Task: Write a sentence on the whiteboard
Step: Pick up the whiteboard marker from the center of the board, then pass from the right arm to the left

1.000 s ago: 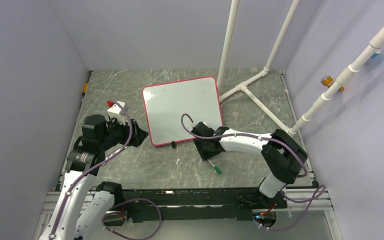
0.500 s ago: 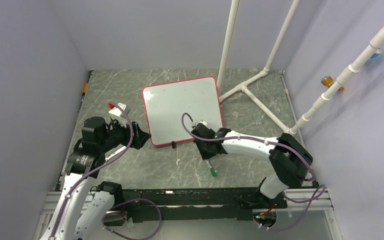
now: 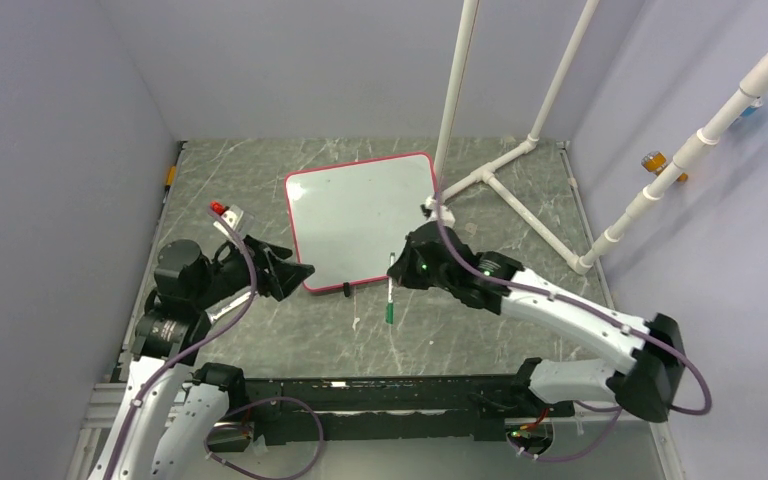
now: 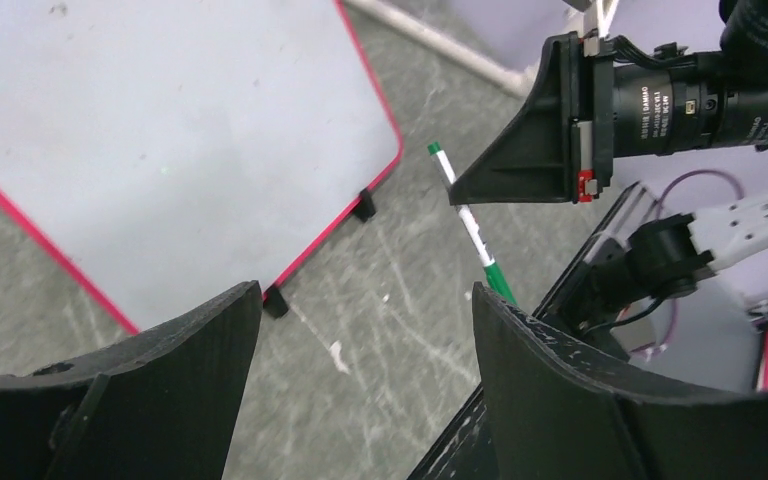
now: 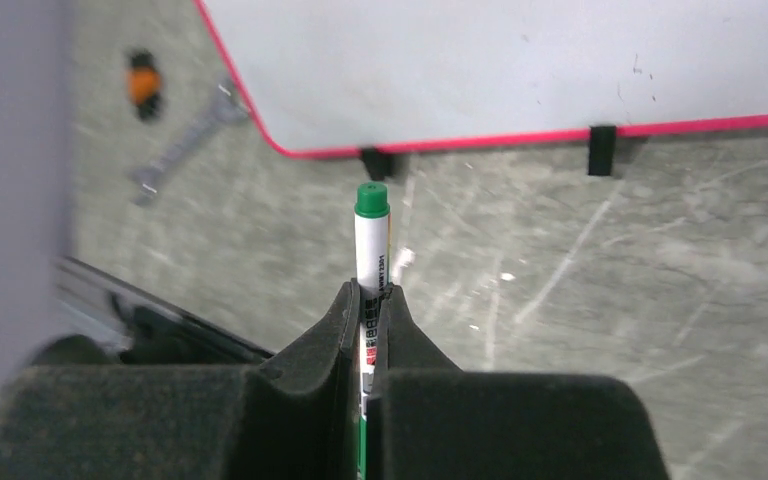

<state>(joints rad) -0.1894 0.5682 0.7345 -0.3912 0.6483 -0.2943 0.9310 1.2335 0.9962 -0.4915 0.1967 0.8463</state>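
The whiteboard (image 3: 360, 215) lies blank at mid-frame in the top view. Just below its lower edge the right hand (image 3: 407, 268) pinches a green marker (image 3: 390, 298), while the left hand (image 3: 285, 272) gapes empty. Uncapping should likely come first. The left wrist view shows the board's black feet (image 4: 364, 205). Only the right wrist view shows a wrench (image 5: 175, 150), upper left.

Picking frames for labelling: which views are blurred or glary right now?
Right wrist view: the green marker is sharp, the wrench and left edge are smeared by blur. Left wrist view: the left tool looks dark and soft. Top view: crisp, no glare on the whiteboard.
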